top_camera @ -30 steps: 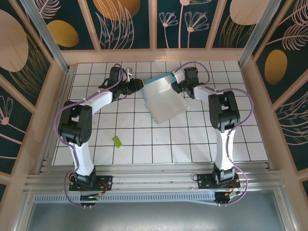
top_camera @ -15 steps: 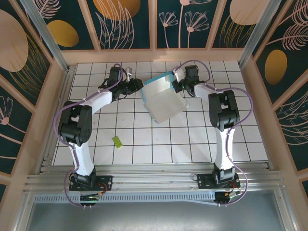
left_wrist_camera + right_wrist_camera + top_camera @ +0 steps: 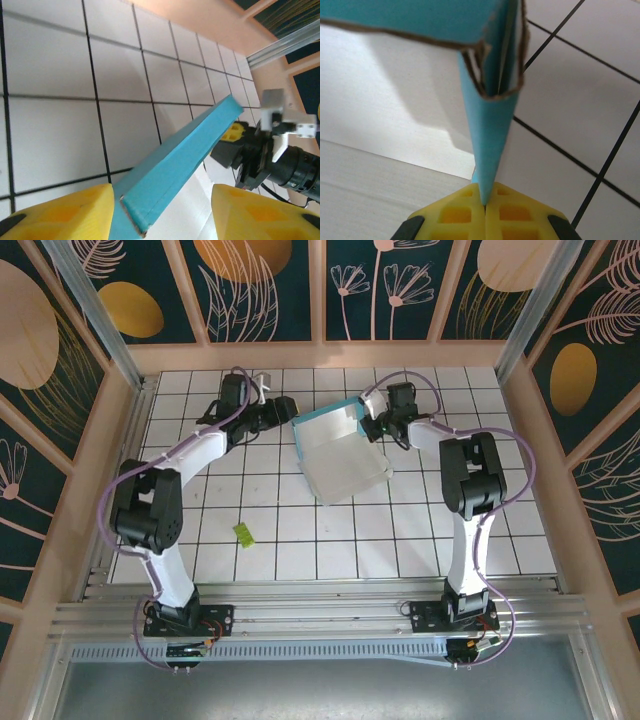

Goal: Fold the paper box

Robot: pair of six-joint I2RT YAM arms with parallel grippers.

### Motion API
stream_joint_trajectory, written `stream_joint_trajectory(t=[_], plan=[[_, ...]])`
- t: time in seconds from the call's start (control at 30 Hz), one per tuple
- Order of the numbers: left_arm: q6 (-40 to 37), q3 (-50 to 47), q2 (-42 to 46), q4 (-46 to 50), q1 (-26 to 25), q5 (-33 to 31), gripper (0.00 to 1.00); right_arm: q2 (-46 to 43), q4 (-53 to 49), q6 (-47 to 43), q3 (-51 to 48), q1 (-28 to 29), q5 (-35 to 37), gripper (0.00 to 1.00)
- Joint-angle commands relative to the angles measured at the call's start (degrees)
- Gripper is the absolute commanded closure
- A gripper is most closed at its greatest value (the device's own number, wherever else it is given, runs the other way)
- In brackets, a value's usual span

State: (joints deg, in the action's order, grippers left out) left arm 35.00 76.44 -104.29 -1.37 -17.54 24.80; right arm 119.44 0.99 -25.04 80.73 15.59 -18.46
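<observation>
Mid-fold: right pincer [image 3: 484,202] clamps the box [image 3: 490,120] wall; left pincer [image 3: 162,215] stands apart, straddling the box edge. Next, probably, left closes and folds.

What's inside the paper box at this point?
Inside the paper box the pale surface looks bare; a teal wall stands along its far edge. The table beneath is covered, so anything underneath is hidden.
</observation>
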Motion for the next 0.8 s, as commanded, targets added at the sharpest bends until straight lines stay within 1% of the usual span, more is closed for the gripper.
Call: stream_joint_trajectory(t=[0.0,0.07,0.17,0.2,0.27,0.33,0.57,0.63,0.7,0.77], plan=[[-9.4,1.9,3.3,3.0,-0.1,-2.4,0.4,-3.5,-1.7,-1.6,-2.3,1.2,0.0,1.0],[-17.5,2.4,3.2,4.6,-0.3,1.0,0.37,-4.0,-1.6,-2.2,-3.1,1.6,0.3,1.0],[-32.5,5.6,2.3,11.5,-2.8,4.5,0.33,-4.6,-1.7,-2.2,-3.7,1.8,0.7,1.0],[-36.6,6.9,1.8,13.6,-4.0,4.9,0.29,-4.9,-1.4,-2.2,-3.9,1.8,0.6,1.0],[-40.9,9.8,-0.1,16.9,-5.7,5.9,0.2,-5.4,-1.0,-2.2,-4.5,2.1,0.4,1.0],[-42.2,14.6,-3.6,21.4,-6.4,6.6,0.18,-5.8,-0.7,-2.5,-5.1,2.3,0.4,1.0],[-44.7,29.8,-16.3,35.8,-6.8,3.0,0.18,-6.6,-0.7,-3.8,-5.7,2.5,0.9,1.0],[-44.7,31.9,-18.3,38.4,-6.8,3.9,0.18,-6.6,-0.5,-3.9,-5.8,2.5,1.1,1.0],[-44.6,32.6,-19.4,39.3,-6.8,6.2,0.21,-6.4,-0.7,-3.9,-5.6,2.5,1.1,1.0],[-44.4,32.4,-19.7,39.1,-6.8,8.8,0.25,-6.0,-0.8,-3.8,-5.4,2.5,1.4,1.0]])
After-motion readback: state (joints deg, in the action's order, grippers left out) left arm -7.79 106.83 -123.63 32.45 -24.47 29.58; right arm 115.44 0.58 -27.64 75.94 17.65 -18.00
